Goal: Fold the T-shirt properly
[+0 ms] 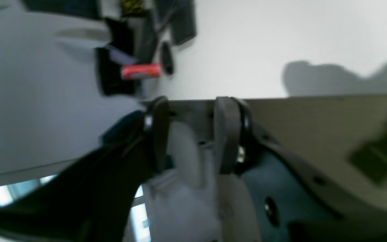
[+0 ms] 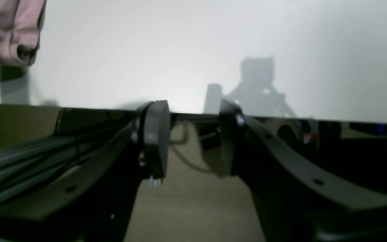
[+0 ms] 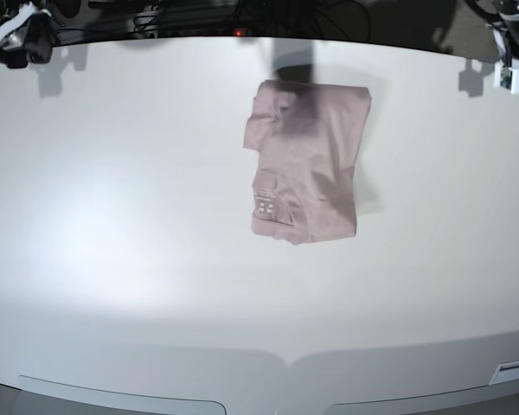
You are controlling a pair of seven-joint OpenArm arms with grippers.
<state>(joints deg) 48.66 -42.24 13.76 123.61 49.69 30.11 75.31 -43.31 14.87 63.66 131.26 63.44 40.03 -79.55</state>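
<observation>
The mauve-pink T-shirt [image 3: 307, 160] lies folded into a compact upright rectangle on the white table [image 3: 112, 259], towards the back centre. Its small white printed label [image 3: 265, 206] shows on the lower left of the fold. A corner of the T-shirt also shows in the right wrist view [image 2: 8, 30] at the top left. My right gripper [image 2: 190, 141] is open and empty, near the table's edge, far from the shirt; in the base view it [image 3: 16, 39] is at the back left corner. My left gripper [image 1: 193, 134] is open and empty, at the back right corner [image 3: 512, 60].
Dark cables and gear [image 3: 199, 13] lie beyond the table's far edge. The left wrist view is blurred; it shows a red object [image 1: 141, 71] among dark equipment off the table's edge.
</observation>
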